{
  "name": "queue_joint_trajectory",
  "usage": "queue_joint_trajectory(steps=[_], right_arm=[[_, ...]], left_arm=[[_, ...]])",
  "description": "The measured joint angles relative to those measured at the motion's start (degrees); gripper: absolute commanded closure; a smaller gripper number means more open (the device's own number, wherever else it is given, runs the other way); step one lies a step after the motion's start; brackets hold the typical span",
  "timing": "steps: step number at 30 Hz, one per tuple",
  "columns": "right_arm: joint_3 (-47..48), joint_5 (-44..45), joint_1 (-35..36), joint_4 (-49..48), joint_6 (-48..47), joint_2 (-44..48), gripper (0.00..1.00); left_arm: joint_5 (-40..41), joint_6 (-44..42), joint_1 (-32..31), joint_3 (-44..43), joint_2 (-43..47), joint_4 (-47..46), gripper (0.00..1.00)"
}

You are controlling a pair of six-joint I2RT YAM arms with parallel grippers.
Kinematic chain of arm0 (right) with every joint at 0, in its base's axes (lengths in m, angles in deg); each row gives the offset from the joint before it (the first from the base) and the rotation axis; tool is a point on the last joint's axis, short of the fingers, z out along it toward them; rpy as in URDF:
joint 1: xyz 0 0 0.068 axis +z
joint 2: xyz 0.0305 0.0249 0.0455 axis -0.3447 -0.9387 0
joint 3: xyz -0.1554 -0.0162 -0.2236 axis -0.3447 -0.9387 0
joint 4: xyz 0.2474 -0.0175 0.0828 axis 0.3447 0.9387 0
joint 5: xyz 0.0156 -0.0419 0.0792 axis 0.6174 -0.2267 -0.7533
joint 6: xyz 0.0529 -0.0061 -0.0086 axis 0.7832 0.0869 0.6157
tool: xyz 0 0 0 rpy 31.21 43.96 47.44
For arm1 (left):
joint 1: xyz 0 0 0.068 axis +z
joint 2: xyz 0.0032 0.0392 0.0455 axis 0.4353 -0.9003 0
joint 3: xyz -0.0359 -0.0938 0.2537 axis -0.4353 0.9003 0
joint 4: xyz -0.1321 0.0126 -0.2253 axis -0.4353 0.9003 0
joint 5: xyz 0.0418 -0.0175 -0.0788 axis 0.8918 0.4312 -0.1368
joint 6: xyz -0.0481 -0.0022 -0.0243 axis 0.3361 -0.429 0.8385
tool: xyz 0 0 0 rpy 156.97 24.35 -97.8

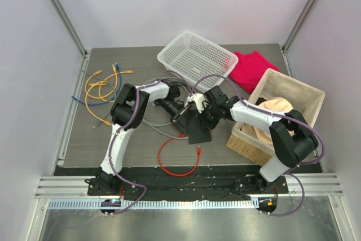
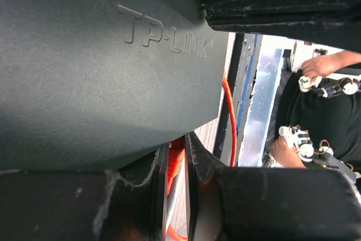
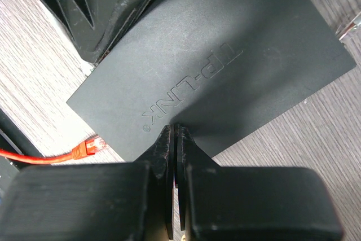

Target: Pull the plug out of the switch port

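Plug point(image 2: 175, 165), red, sits pinched between left gripper point(image 2: 176, 148) jaws at left edge of switch point(image 2: 101, 71); right gripper point(image 3: 175, 131) clenched, tips on switch. Pull likely leftward, away.

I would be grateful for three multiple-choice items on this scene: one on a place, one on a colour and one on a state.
1. Where is the white mesh basket relative to the switch?
A. Farther from the arm bases
B. Between the bases and the switch
C. On top of it

2. What colour is the cable between the jaws of the left gripper?
A. Green
B. White
C. Orange

3. How do the jaws of the right gripper stand?
A. Wide open
B. Shut, tips over the switch's edge
C. Clamped on cloth

Answers:
1 A: the top view shows it beyond the switch.
2 C: the left wrist view shows orange between them.
3 B: the right wrist view shows them together.
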Motion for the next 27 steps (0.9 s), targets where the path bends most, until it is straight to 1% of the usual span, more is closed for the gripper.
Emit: queue_joint_trajectory(steps=[4, 13, 19, 27], right_arm=[[0.0, 0.0, 0.1, -0.1, 0.0, 0.0, 0.99], [0.0, 0.1, 0.2, -0.1, 0.0, 0.0, 0.99], [0.0, 0.4, 0.2, -0.2, -0.1, 0.0, 0.99], [0.0, 0.4, 0.3, -0.2, -0.1, 0.0, 0.99]], left_arm=[[1.5, -1.0, -0.2, -3.0, -1.3, 3.2, 1.0], [1.2, -1.8, -0.6, -2.3, -1.1, 3.1, 1.0], [3.6, -6.0, -1.2, -10.2, -5.1, 11.7, 1.0], [2.8, -8.8, -1.2, -8.7, -4.8, 11.9, 1.0]])
